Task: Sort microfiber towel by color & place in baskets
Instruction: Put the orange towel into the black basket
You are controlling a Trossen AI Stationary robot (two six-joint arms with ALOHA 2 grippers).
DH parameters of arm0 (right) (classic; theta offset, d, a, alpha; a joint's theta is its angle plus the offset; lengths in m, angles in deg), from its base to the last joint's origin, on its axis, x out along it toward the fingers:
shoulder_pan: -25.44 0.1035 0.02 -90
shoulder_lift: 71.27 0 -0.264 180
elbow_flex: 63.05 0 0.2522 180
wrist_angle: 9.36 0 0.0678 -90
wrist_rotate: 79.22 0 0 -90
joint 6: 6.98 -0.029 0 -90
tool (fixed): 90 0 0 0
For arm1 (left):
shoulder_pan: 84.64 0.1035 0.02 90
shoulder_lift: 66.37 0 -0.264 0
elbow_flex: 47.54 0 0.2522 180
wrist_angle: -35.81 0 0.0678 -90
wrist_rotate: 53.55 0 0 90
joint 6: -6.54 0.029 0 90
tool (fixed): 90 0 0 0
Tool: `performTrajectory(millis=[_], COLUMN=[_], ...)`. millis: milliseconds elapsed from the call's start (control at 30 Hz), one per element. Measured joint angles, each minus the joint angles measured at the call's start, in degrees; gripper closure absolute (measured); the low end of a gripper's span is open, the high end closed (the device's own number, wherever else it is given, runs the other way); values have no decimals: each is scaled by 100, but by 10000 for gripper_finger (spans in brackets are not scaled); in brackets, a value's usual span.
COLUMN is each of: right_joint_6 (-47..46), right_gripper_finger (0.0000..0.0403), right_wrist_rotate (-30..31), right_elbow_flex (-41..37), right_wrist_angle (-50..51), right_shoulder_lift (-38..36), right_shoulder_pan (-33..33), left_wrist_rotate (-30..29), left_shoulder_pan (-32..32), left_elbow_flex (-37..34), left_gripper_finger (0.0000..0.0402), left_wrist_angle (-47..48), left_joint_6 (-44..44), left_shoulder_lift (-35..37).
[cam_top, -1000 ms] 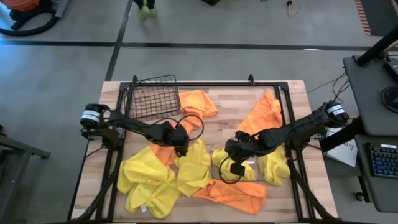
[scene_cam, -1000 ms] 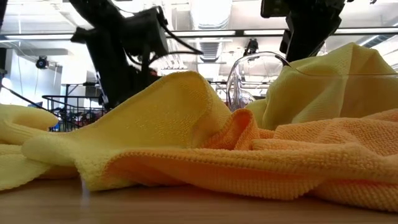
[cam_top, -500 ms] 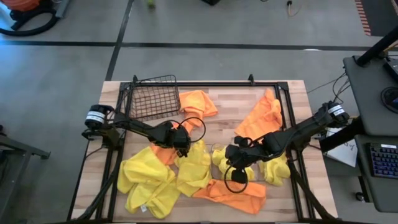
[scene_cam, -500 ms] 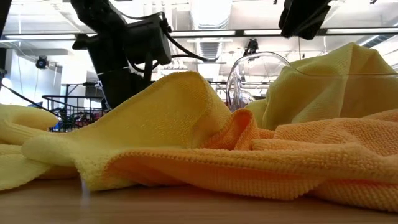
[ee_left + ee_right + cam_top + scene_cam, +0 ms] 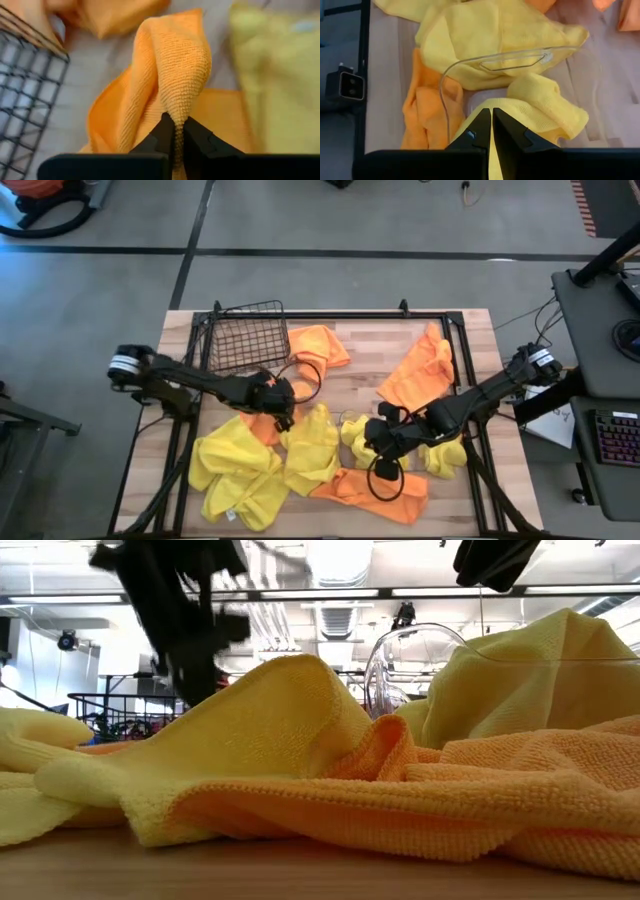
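L hand (image 5: 175,131) is pressed together on a raised fold of an orange towel (image 5: 170,75), seen close in the L wrist view; in the high view this hand (image 5: 283,402) sits mid-table, just below the wire basket (image 5: 245,335). The pinched towel (image 5: 262,425) lies w/ its lower part against the yellow pile (image 5: 255,470).

R hand (image 5: 491,125) is pinched shut, empty, above a yellow towel (image 5: 540,105), right beside the clear bin's rim (image 5: 470,62); from above, this hand (image 5: 385,442) is at the table's lower-centre, w/ the clear bin (image 5: 405,445) under it, edges hard to trace.

Other orange towels: one beside the basket (image 5: 318,343), one upper R (image 5: 420,370), one along the near edge (image 5: 375,488). All rest on the wooden table (image 5: 365,345).
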Motion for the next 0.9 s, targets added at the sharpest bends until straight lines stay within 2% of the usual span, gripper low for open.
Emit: performTrajectory(millis=[267, 433, 500, 767, 900], right_joint_6=[132, 281, 309, 347, 386], right_gripper_finger=[390, 390, 390, 390, 390], right_wrist_rotate=[464, 826, 969, 1422, 1682], right_elbow_flex=[-7, -9, -9, -27, -46], right_wrist_angle=[-42, -100, -118, -141, -144], right_shoulder_lift=[2, 2, 2, 4, 4], right_shoulder_pan=[81, 79, 79, 79, 77], left_wrist_rotate=[-239, -1453, -1724, -1744, -1832], left_shoulder_pan=[-27, -16, 15, 563, 1240], left_elbow_flex=[8, 11, 13, 17, 20], left_gripper_finger=[401, 401, 401, 401, 401], left_wrist_angle=[30, -166, -373, -1611, -1930], left_joint_6=[649, 1125, 1524, 3077, 3839], left_shoulder_lift=[1621, 2503, 2819, 3767, 3880])
